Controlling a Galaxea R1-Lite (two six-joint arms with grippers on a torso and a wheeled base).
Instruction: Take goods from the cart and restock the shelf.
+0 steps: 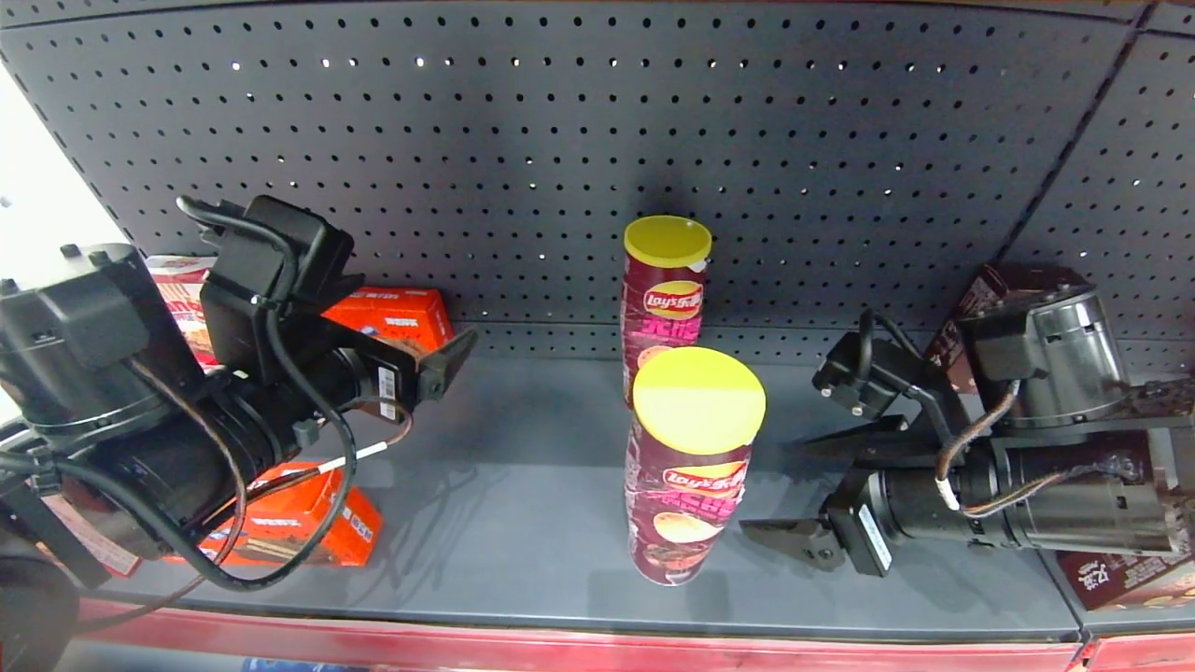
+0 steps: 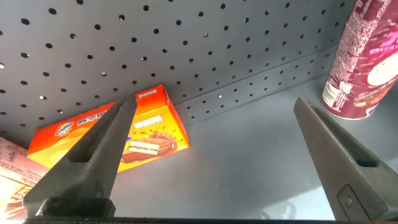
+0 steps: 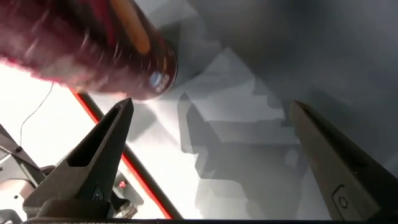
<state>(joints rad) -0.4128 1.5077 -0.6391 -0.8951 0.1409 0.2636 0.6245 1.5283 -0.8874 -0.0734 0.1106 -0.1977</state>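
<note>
Plainly, the right gripper (image 1: 780,485) hung low over the grey shelf deck (image 1: 523,485), its two fingers spread wide with nothing between them. Just ahead of its fingertips, clear of both, stood the front crisp canister (image 1: 691,485), upright, maroon with a yellow lid. In the right wrist view this canister (image 3: 93,50) showed blurred beyond one finger, near the red edge strip (image 1: 560,644) of the shelf. Farther from that gripper, behind the front one and closer to the pegboard back panel (image 1: 560,140), the rear crisp canister (image 1: 665,299) stood upright too.

The left gripper (image 1: 439,373) was held above the deck on the far side of both canisters, well apart from them, its fingers likewise parted and empty. Beyond one of its fingers lay an orange biscuit box (image 2: 152,127) against the back panel. Beyond the other stood a canister (image 2: 367,62), probably the rear one, though only its lower part was visible. A second orange box (image 1: 308,527) lay under the left arm, nearer the edge strip. Behind the right arm, dark brown boxes (image 1: 990,289) sat by the back panel.
</note>
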